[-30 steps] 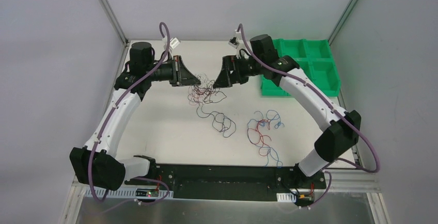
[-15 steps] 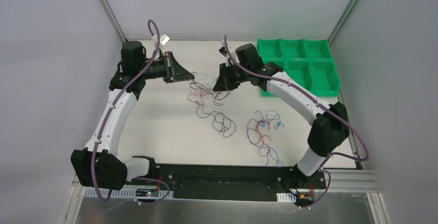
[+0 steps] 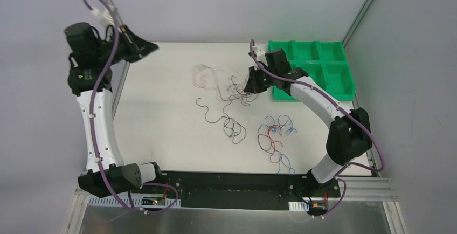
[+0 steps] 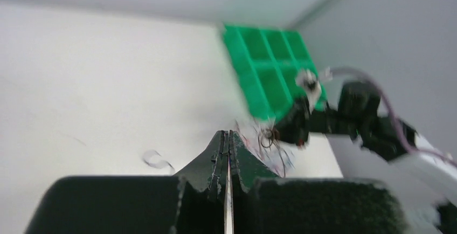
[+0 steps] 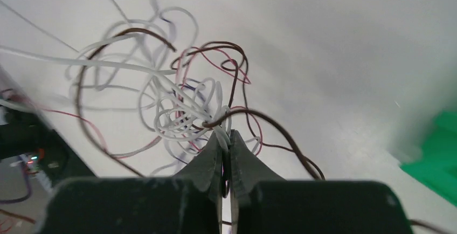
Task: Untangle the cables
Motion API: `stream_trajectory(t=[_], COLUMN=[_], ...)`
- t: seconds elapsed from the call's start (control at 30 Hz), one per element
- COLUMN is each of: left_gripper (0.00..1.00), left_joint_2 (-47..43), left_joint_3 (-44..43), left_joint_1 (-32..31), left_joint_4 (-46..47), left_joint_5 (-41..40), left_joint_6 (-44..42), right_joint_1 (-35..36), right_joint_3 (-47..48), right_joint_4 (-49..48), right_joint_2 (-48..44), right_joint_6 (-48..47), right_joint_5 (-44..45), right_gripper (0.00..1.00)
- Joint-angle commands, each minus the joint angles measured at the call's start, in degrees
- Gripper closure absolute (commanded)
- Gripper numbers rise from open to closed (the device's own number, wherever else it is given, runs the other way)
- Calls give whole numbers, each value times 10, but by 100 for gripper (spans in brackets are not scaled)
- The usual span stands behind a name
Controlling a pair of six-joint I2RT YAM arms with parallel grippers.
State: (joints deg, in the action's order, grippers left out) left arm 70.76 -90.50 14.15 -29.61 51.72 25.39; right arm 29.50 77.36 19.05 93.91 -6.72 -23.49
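Left tool (image 3: pixel 153 46) up high, out past the far-left corner of the desk (image 3: pixel 161 131), well apart from every strand, tip aimed back toward the middle. In its wrist view, jaws pressed flat together, tip to tip. No telling about anything pinched in that seam, too blurred.

Over to the far side, right of centre: right tool (image 3: pixel 247 87) down low, just beside the near-left corner of the green bin tray (image 3: pixel 283 95). Clamped tight, and right on the cables (image 3: pixel 237 94). Up close, right tool (image 5: pixel 226 137) biting into the knot, with a coiled whitish strand (image 5: pixel 178 118) and a dark brown strand (image 5: pixel 253 116) both running in at the very tip. Thin reddish loops tangled in behind.

From that knot, a spread leftward across the far middle of the desk, ending in a faint whitish loop (image 3: pixel 202 71). Trailing toward the near edge, a long black strand (image 3: pixel 215 119), curling into small rings at mid-desk.

Lying apart from all that, a red-and-blue bunch (image 3: pixel 272 137), loose and curly, right of centre toward the near edge, touched by neither tool.
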Motion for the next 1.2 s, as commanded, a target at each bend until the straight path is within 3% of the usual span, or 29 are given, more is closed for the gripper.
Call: stream_trajectory(t=[0.0, 0.2, 0.3, 0.33, 0.43, 0.47, 0.57, 0.77, 1.0, 1.1, 1.17], left_gripper=[100, 100, 100, 88, 27, 18, 4, 3, 11, 20, 35], left_joint_2=[9, 55, 73, 74, 51, 41, 16, 12, 77, 94, 97], left_joint_3=[-148, -239, -205, -178, -56, -14, 87, 176, 179, 191, 200], left_joint_1=[60, 68, 67, 65, 48, 37, -18, -200, -313, -345, -361], left_joint_4=[71, 74, 69, 69, 69, 69, 67, 62, 61, 61, 61], left_joint_5=[-100, -112, -12, 39, 118, 131, 153, 81, 46, 49, 49], left_joint_6=[-27, -14, 1, -7, -51, -72, -116, -189, -210, -213, -217], right_joint_1=[-54, -61, -63, -62, -51, -41, -14, 44, 83, 87, 87], right_joint_3=[-45, -47, -39, -38, -16, 1, 55, 120, 133, 135, 137], right_joint_4=[118, 129, 121, 109, 83, 85, 113, 139, 143, 144, 151], right_joint_2=[25, 33, 9, -5, -40, -44, -41, -21, -11, -8, -4], right_joint_6=[-61, -61, -43, -31, -3, 4, 10, 9, 9, 9, 4], right_joint_5=[87, 65, -6, -34, -113, -124, -162, -180, -181, -176, -171], right_gripper=[100, 100, 100, 100, 100, 100, 100, 100, 97, 96, 96])
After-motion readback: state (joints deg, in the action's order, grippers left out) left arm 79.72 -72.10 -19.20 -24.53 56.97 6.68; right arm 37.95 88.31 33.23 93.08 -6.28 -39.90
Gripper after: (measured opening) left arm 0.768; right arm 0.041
